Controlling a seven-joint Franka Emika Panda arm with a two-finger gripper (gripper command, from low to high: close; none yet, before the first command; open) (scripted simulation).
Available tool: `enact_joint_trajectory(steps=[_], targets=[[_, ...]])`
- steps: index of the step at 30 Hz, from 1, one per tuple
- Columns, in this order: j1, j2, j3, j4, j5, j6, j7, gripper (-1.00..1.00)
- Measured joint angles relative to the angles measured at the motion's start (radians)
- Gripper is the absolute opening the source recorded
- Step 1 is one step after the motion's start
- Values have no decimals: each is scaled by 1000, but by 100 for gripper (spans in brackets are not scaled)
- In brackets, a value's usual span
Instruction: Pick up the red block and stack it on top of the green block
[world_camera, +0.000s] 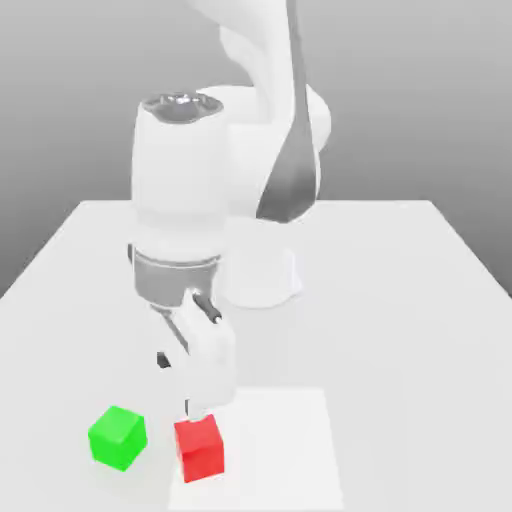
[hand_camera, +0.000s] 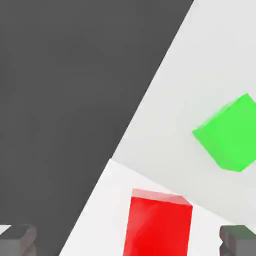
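The red block (world_camera: 200, 448) is a small cube lying on the white table near its front edge. Just to its left in the exterior view, a short gap away, sits the green block (world_camera: 118, 436). My gripper (world_camera: 186, 398) hangs right above the red block, pointing down, not touching it. In the hand view the red block (hand_camera: 159, 227) lies between my two dark fingertips (hand_camera: 17, 241), which stand wide apart, so the gripper (hand_camera: 129, 242) is open and holds nothing. The green block (hand_camera: 230, 134) lies off to one side, tilted relative to the red one.
The white table (world_camera: 400, 300) carries the arm's round base (world_camera: 262, 278) at its middle. A brighter square patch (world_camera: 290, 450) lies under the red block. The table's edge (hand_camera: 150, 95) runs close to both blocks, with dark floor (hand_camera: 60, 100) beyond it.
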Motion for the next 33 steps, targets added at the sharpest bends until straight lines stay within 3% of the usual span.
enact_joint_trajectory(steps=[5,6,13,19,30,33], targets=[[40,176,-55,16,-55,140,71,0],[51,204,-68,20,-66,163,80,-100],[52,207,-69,21,-68,168,81,-100],[19,25,-25,-8,24,16,30,-100],[-104,-80,-134,-6,79,-88,478,-100],[-107,-26,-140,-1,70,-37,524,-100]])
